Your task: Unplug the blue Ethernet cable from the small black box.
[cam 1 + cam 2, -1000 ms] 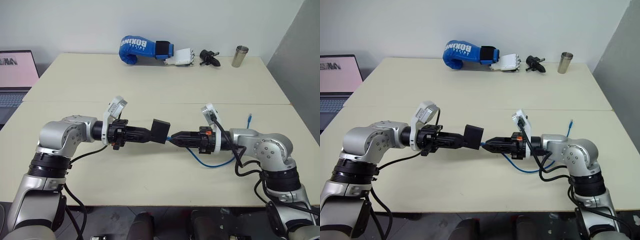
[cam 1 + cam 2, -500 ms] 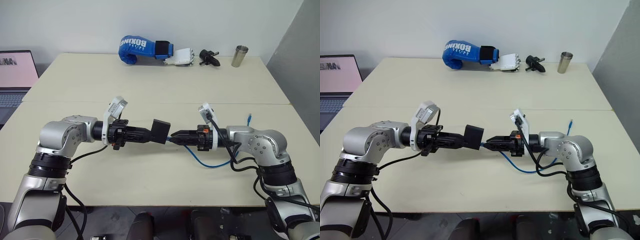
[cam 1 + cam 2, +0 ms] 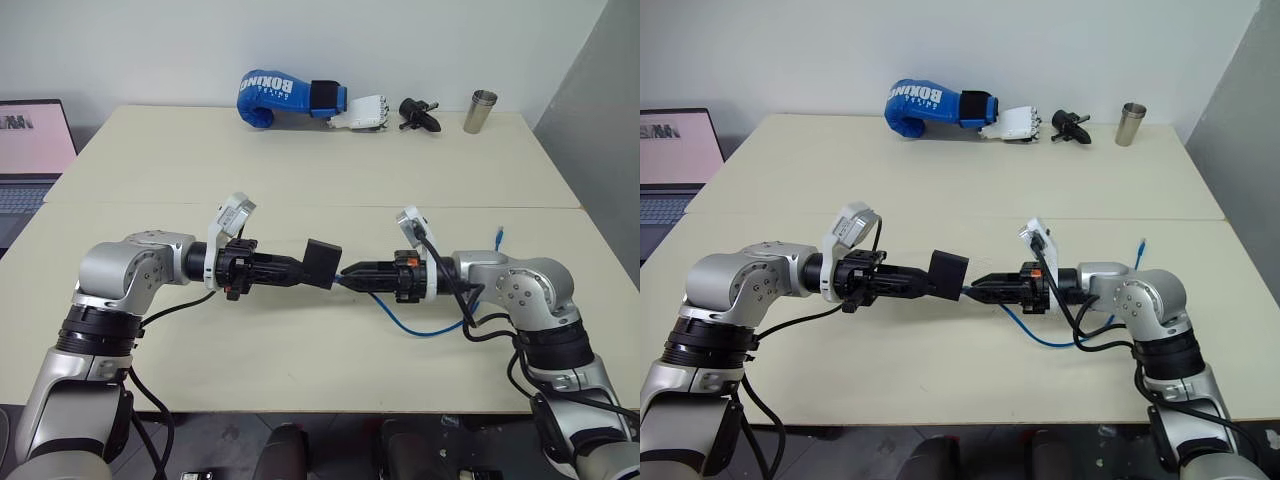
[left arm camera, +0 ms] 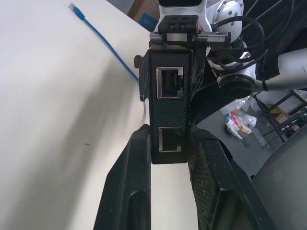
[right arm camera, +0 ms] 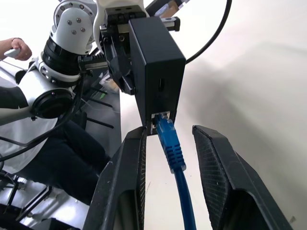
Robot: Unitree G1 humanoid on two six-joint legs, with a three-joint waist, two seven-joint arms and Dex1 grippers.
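Observation:
My left gripper [image 3: 306, 268] is shut on the small black box [image 3: 322, 262] and holds it above the table; the left wrist view shows the box [image 4: 169, 110] clamped edge-on between the fingers [image 4: 136, 163], two ports facing the camera. The blue Ethernet cable [image 3: 420, 328] is plugged into the box's right side. Its plug [image 5: 170, 143] sits in the port, and the cord loops down onto the table to a free plug [image 3: 499, 235]. My right gripper [image 3: 350, 272] is open, a finger [image 5: 132, 163] on each side of the plug with a gap to it.
At the far edge of the cream table [image 3: 300, 170] lie a blue boxing glove [image 3: 285, 97], a white robotic hand [image 3: 365, 112], a black object [image 3: 418, 115] and a metal cup [image 3: 481, 111]. A laptop [image 3: 30, 150] stands at left. A person's hand [image 5: 14, 48] shows behind my left arm.
The right forearm has shifted slightly, its elbow drawing in, while its fingertips stay at the plug. The left arm and the box have not moved.

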